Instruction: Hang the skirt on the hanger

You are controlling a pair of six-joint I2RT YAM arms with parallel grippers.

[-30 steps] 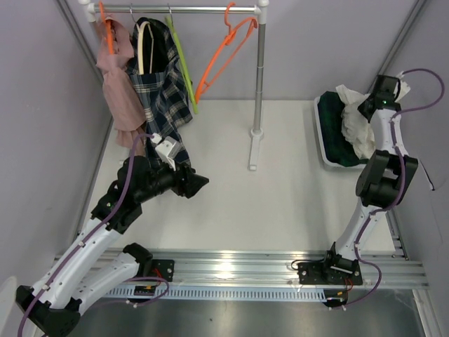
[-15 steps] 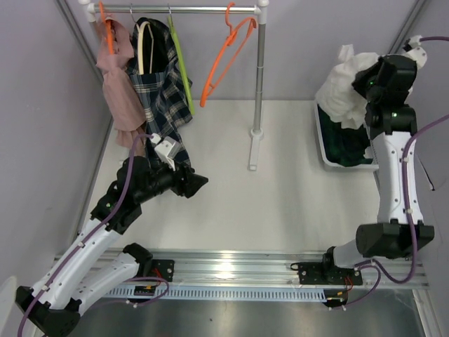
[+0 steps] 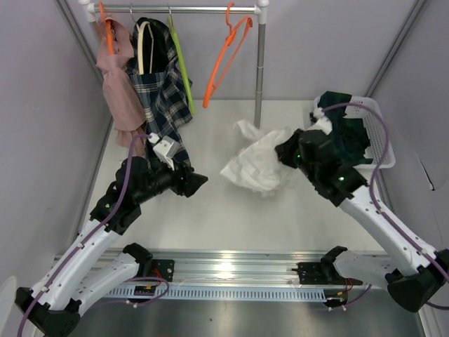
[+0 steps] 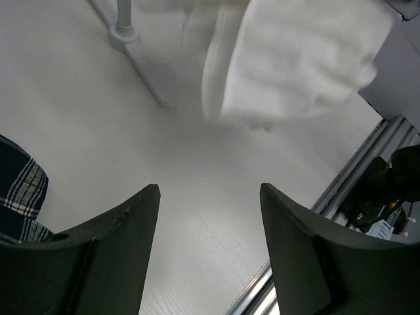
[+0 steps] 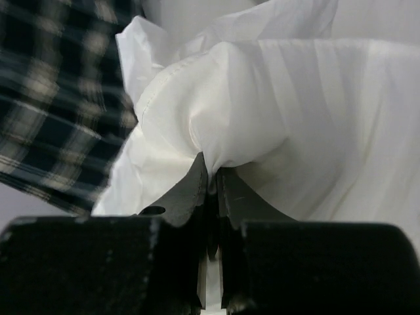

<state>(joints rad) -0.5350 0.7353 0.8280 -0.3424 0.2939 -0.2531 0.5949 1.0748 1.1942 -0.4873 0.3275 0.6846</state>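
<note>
My right gripper (image 3: 286,153) is shut on a white skirt (image 3: 254,163), which hangs bunched over the middle of the table; the wrist view shows its cloth (image 5: 275,105) pinched between the shut jaws (image 5: 211,172). An empty orange hanger (image 3: 226,53) hangs on the rail (image 3: 182,9) at the back. My left gripper (image 3: 198,182) is open and empty at the left, high over the table; its wrist view (image 4: 209,197) shows the white skirt (image 4: 295,59) blurred ahead.
On the rail hang a pink garment (image 3: 118,84), a plaid garment (image 3: 165,95) and a green hanger (image 3: 182,63). The rack's post (image 3: 259,67) stands behind the skirt. A white basket (image 3: 379,137) with dark clothes is at the right.
My right arm has swung from the basket at the right to the table's middle, carrying the white skirt out with it. The left arm has not moved.
</note>
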